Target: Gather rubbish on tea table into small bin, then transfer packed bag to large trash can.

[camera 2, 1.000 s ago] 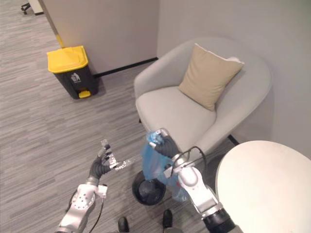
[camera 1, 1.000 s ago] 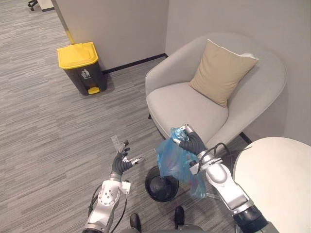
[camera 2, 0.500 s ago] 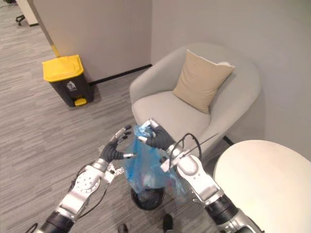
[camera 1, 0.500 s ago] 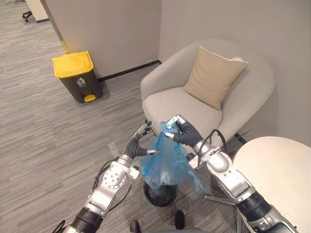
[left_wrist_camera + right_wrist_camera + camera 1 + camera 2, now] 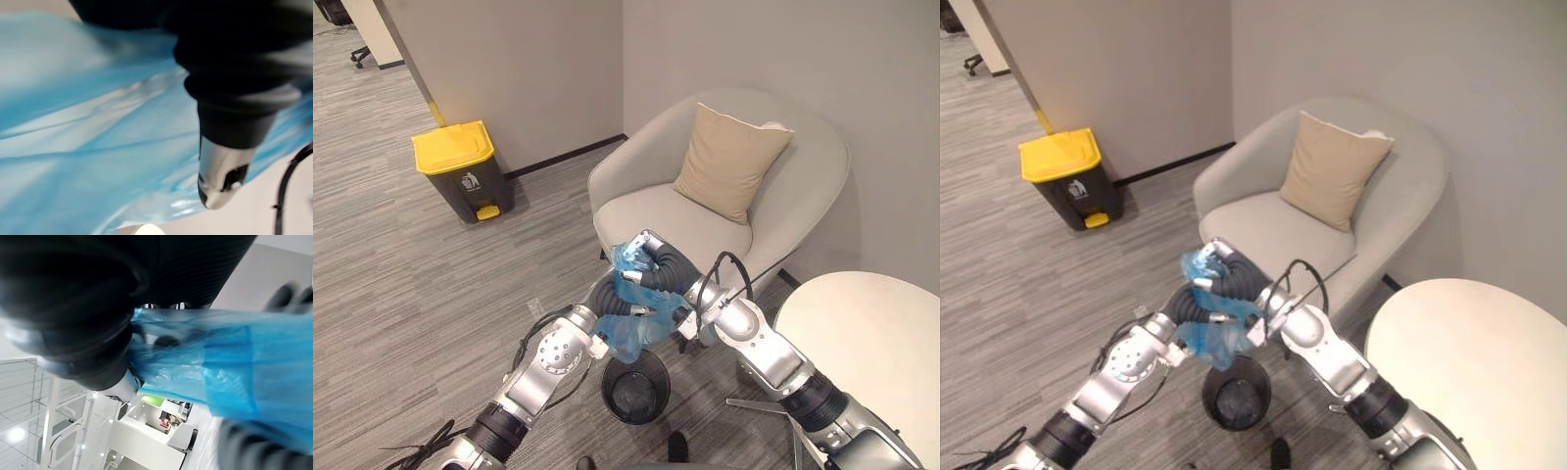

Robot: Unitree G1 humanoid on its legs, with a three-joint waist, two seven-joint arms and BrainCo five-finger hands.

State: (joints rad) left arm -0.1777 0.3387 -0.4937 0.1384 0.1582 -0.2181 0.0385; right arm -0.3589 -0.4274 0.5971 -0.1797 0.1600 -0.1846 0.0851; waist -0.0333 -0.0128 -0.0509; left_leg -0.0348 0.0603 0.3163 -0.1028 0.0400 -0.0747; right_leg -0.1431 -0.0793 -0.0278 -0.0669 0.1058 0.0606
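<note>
Left eye view: my right hand [image 5: 666,264] is curled tight round the gathered neck of the crumpled blue plastic bag [image 5: 631,333], held clear above the small round black bin [image 5: 634,390] on the floor. My left hand [image 5: 607,297] presses in beneath; whether it grips, I cannot tell. I should secure that neck before heading for the yellow-lidded dark trash can [image 5: 460,168]. Half a second ago the bag hung longer and my left hand was only reaching in.

White litter pictogram [image 5: 470,180] on the dark front of the yellow-lidded trash can [image 5: 460,157]; no legible words.
</note>
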